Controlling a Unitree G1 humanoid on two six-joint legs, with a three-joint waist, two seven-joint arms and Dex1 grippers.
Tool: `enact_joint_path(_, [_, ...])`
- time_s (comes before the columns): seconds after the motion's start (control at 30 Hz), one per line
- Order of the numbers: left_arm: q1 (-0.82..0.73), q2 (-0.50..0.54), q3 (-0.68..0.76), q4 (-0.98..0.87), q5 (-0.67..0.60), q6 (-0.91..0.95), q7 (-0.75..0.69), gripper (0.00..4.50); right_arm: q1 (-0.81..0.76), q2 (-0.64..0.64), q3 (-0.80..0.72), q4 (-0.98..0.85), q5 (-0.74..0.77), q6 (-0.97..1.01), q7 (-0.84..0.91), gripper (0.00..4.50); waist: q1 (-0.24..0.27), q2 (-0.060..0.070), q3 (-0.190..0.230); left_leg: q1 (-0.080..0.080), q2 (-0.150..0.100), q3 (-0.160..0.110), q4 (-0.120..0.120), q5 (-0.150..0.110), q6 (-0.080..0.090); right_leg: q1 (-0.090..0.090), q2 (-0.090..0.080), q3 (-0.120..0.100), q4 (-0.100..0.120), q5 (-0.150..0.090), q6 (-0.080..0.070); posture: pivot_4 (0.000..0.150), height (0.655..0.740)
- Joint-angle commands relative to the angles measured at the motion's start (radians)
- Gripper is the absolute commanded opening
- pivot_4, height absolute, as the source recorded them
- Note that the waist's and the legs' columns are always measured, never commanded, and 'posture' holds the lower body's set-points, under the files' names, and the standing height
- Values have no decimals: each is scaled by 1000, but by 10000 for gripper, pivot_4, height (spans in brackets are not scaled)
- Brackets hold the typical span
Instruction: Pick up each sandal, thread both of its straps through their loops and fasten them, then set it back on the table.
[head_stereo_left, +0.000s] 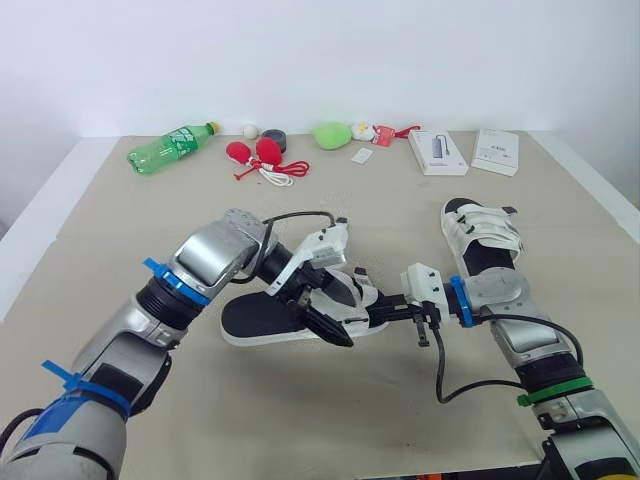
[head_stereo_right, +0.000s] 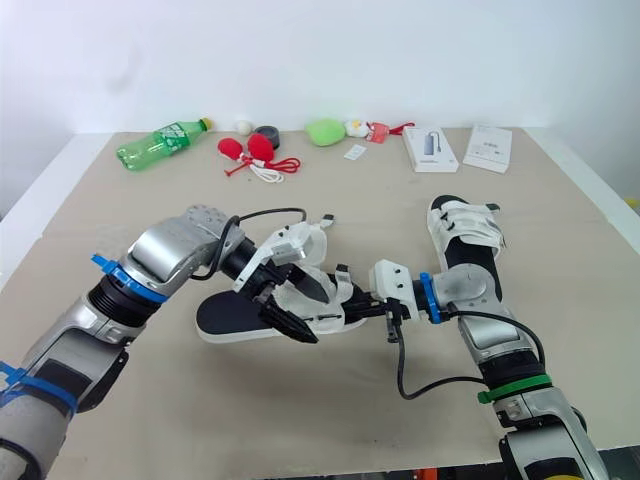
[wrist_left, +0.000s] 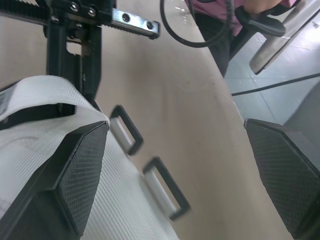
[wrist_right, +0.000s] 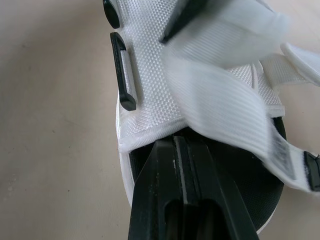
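Observation:
A sandal (head_stereo_left: 262, 318) with a black sole and white straps lies flat at the table's middle. Its two black loops (wrist_left: 127, 130) sit on the side of the white upper (wrist_right: 165, 75). My left gripper (head_stereo_left: 335, 305) hangs open over the straps, with one pad (wrist_left: 75, 175) against the white webbing and the other pad (wrist_left: 285, 170) out over bare table. My right gripper (head_stereo_left: 378, 317) is shut, and its joined fingers (wrist_right: 182, 165) point into the sandal's end at the edge of the upper. A loose strap (wrist_right: 225, 115) crosses above them. A second sandal (head_stereo_left: 480, 235) lies to the right, straps across it.
Along the far edge stand a green bottle (head_stereo_left: 170, 148), red objects with a cord (head_stereo_left: 257, 155), a grey roll (head_stereo_left: 272, 138), a green plush (head_stereo_left: 330, 133) and two white boxes (head_stereo_left: 437, 152) (head_stereo_left: 496, 150). A person (wrist_left: 215, 20) sits beyond the table's edge.

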Motion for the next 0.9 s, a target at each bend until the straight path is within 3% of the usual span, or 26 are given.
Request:
enact_joint_path(0.03, [-36, -10, 8, 8, 13, -13, 12, 44802, 8, -13, 0, -5, -18, 1, -6, 0, 0, 0, 0, 0, 0, 0, 0, 0, 0, 0, 0, 0, 0, 0, 0, 1500, 7400])
enact_joint_path(0.33, [-105, 57, 55, -32, -47, 4, -86, 44802, 17, -19, -2, -13, -16, 2, -9, 0, 0, 0, 0, 0, 0, 0, 0, 0, 0, 0, 0, 0, 0, 0, -1, 1500, 7400])
enact_joint_path(0.53, [-156, 29, 64, 141, 47, -137, -31, 44802, 13, -18, 2, -7, -17, -3, -8, 0, 0, 0, 0, 0, -1, 0, 0, 0, 0, 0, -1, 0, 0, -2, -3, 1500, 7400])
enact_joint_path(0.9, [-125, -18, -4, 136, 82, -143, -69, 44802, 13, -17, 5, -2, -20, -11, -7, 0, 0, 0, 0, -1, -1, 0, 0, 0, 1, -1, -1, 0, 0, -1, 0, 1500, 7400])
